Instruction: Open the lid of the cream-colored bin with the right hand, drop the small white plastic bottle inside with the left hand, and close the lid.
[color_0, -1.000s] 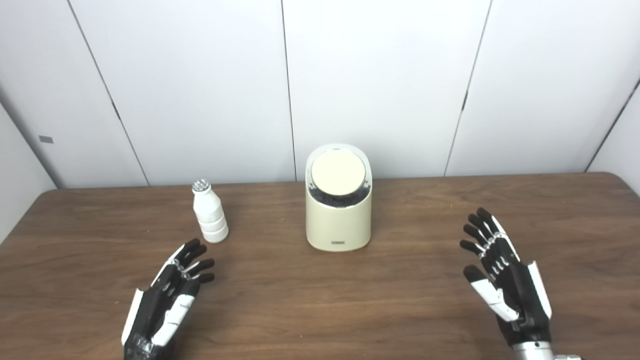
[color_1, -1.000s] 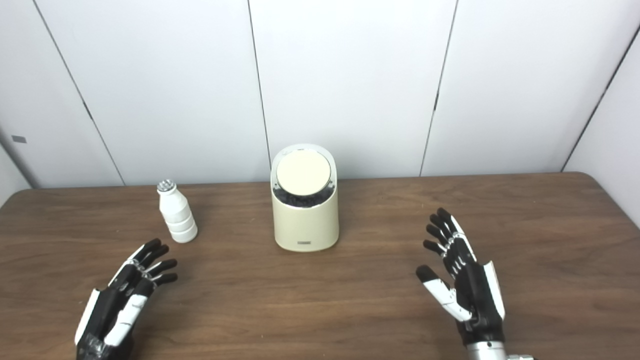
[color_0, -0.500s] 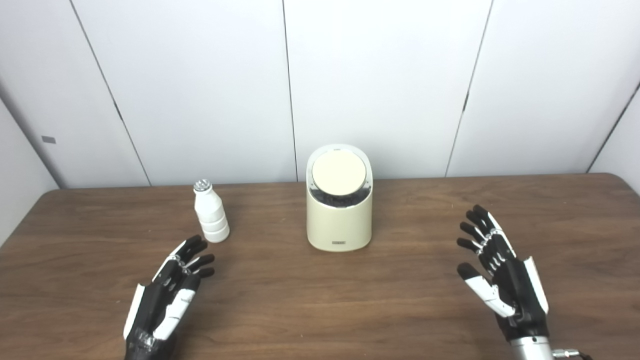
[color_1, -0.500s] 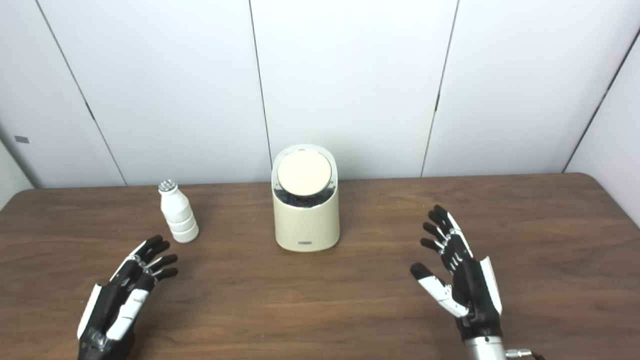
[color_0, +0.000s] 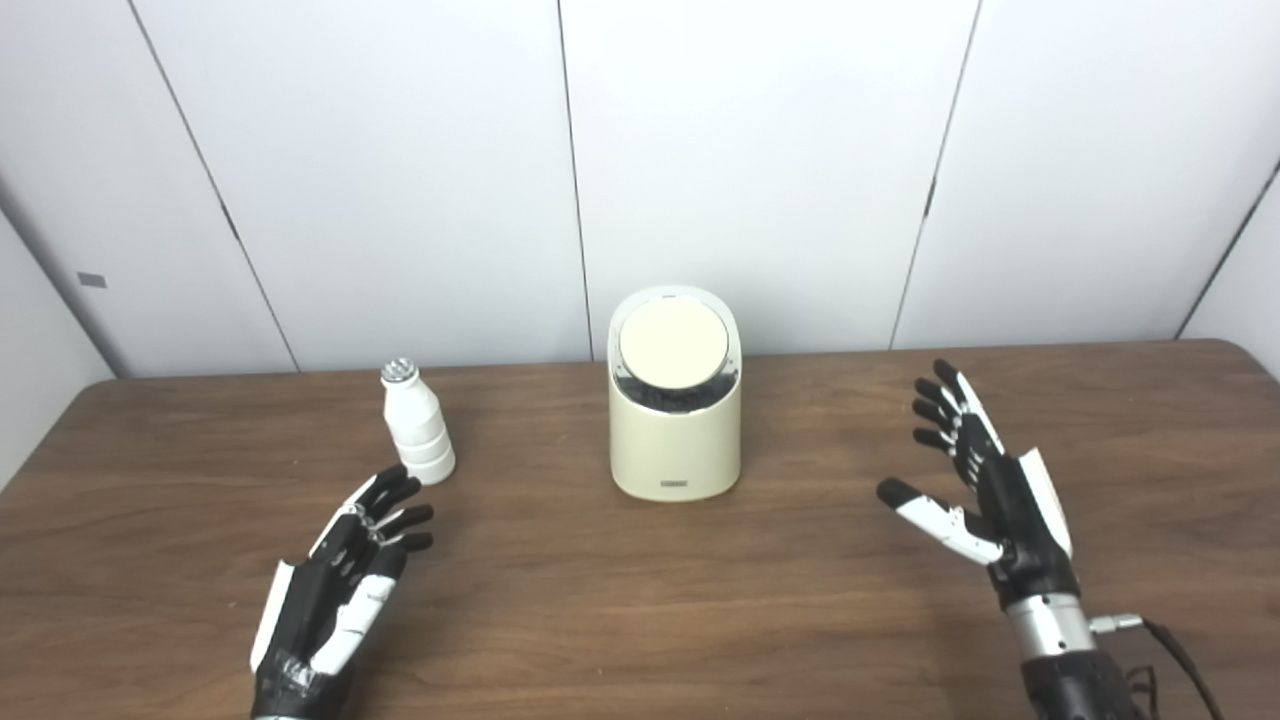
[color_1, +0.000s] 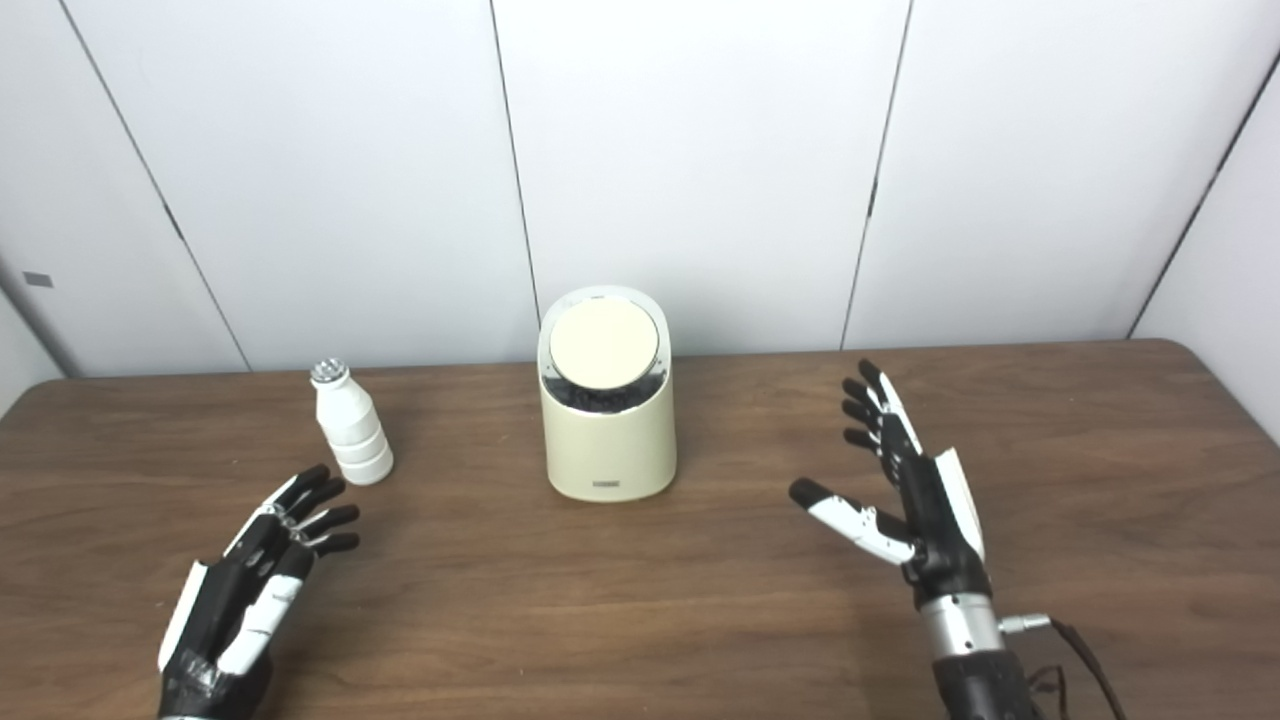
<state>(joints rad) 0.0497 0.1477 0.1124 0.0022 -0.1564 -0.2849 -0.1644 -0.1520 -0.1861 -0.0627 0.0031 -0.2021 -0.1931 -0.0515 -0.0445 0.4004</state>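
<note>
Both hands empty, fingers spread, nothing begun.
Our right hand (color_0: 985, 478) must reach the cream-coloured plastic bin's (color_0: 675, 440) round lid (color_0: 672, 343); our left hand (color_0: 340, 580) waits near the small white plastic bottle (color_0: 417, 425) upright on the brown wooden table (color_0: 640, 600).

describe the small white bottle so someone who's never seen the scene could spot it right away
On the brown wooden table, find the cream bin at centre. The bottle stands upright to its left, apart from it, just beyond the open left hand. It is the only white, ribbed item, with a silvery cap.
</note>
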